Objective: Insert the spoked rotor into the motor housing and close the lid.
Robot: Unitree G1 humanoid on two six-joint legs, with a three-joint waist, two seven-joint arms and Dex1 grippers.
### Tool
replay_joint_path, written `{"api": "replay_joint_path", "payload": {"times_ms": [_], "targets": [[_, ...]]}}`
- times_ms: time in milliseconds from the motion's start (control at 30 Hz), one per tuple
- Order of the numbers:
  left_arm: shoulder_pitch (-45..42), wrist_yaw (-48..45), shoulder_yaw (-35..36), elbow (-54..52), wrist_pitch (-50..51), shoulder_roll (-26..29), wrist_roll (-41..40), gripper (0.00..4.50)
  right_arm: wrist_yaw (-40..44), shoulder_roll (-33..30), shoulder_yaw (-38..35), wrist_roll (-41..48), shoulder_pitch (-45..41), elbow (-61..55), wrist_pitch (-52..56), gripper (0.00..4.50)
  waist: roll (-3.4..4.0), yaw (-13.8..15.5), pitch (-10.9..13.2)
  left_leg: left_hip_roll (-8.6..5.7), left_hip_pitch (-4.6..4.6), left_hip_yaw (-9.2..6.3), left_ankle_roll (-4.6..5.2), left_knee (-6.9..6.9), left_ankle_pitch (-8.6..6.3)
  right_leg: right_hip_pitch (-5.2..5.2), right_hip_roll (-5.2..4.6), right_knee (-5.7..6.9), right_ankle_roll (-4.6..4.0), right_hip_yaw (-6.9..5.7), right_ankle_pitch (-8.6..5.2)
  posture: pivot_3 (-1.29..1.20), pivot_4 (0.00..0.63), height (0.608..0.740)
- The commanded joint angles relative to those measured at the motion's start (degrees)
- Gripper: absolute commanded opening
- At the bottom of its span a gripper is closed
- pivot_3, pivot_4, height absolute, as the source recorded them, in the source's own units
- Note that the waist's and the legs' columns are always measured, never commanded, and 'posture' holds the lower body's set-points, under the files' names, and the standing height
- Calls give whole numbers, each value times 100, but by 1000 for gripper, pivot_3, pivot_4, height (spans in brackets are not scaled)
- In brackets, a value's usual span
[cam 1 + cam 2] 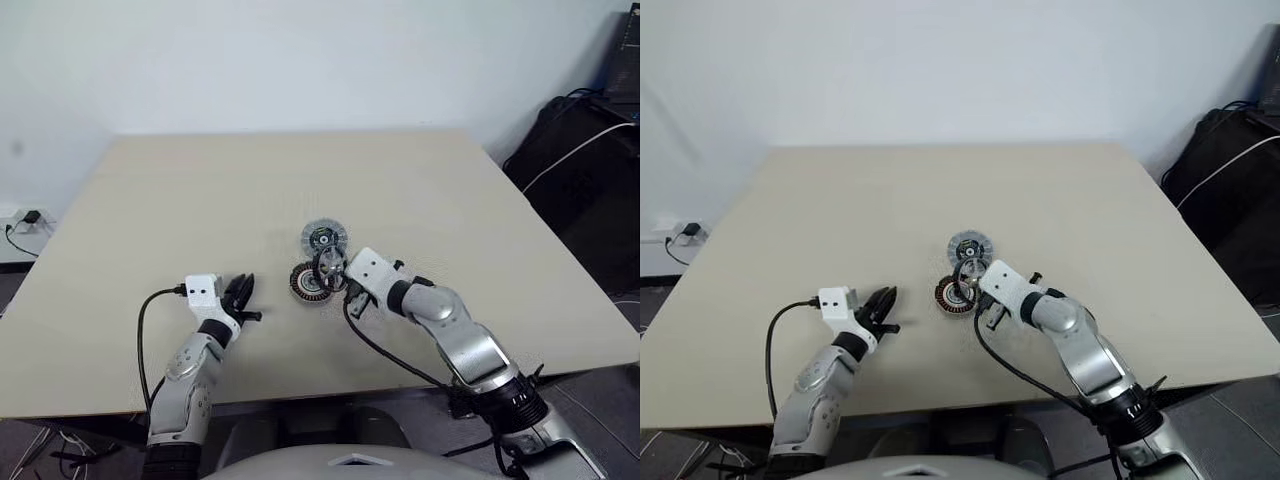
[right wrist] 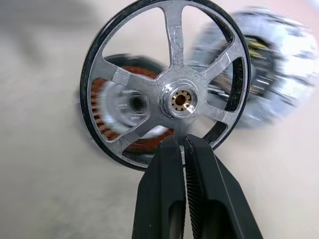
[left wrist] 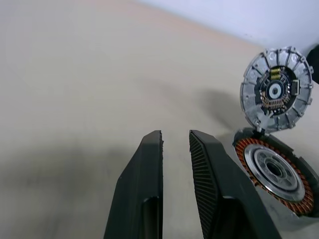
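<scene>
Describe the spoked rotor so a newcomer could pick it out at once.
Near the middle of the beige table, the right gripper holds the spoked rotor upright above the copper-wound motor housing. Unlike the ribbed lid behind, it is an open five-spoke wheel.

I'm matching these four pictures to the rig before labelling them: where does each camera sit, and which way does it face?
Left and right eye views: head, looking forward and down at the table; both arms show.
Left wrist view: along the left gripper, empty, toward the motor housing and lid.
Right wrist view: along the right gripper, shut on the spoked rotor.
Shared: housing and lid appear in every view.
</scene>
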Motion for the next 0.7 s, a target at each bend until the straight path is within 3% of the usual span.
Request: {"api": "replay_joint_path", "payload": {"times_ms": [33, 400, 700], "targets": [[-20, -75, -171, -73, -433, 133, 362, 911, 225, -38, 273, -261, -360, 218, -167, 8, 0, 5, 0, 0, 0, 0, 0, 2, 0, 0, -1, 3, -4, 0, -2, 0, 0, 740], [263, -311, -968, 449, -1827, 815, 1672, 911, 645, 22, 604, -625, -980, 1057, -659, 8, -2, 12, -6, 1, 2, -1, 0, 17, -1, 0, -7, 12, -8, -2, -4, 0, 0, 740], [372, -842, -981, 553, -1810, 808, 1140, 911, 1102, -213, 530, -764, -1199, 1072, -793, 8, 1, 15, -5, 1, -1, -1, 0, 17, -1, -3, -15, 12, -12, -5, -5, 0, 0, 740]]}}
